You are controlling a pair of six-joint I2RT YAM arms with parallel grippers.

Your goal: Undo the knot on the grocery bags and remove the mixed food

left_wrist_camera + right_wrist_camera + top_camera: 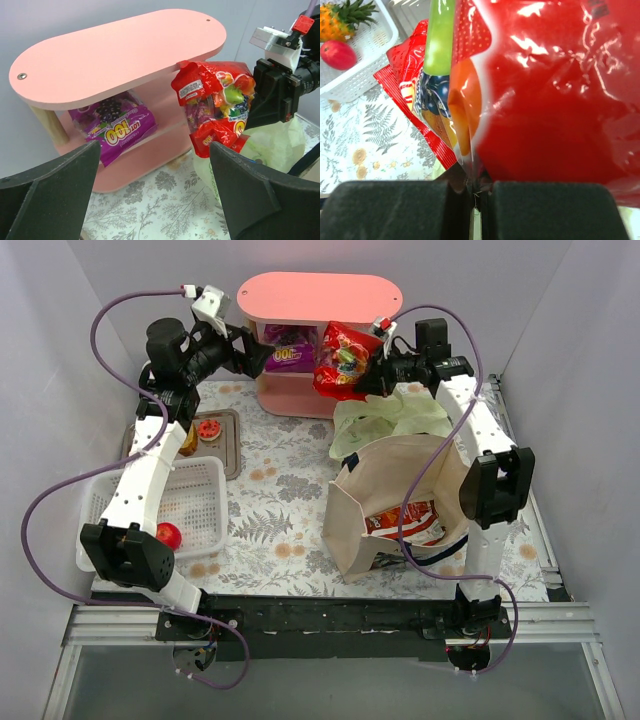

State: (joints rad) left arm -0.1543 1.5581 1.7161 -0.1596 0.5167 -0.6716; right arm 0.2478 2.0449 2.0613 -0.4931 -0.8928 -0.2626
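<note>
While facing the pink shelf [115, 55], holds the left gripper [153, 145] spread wide before the purple snack packet [115, 127]. Pinches a red snack packet [342, 360] mid-air in the clamped right gripper [372, 375]. Farther right, has the pale yellow-green plastic bag [395, 418] crumpled behind the beige tote [350, 530], with an orange packet [405, 525] inside the tote.

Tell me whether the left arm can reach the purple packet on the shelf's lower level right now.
Probably yes. The left gripper is open and faces the purple packet, with nothing between them; the red packet in the right gripper hangs off to one side.
</note>
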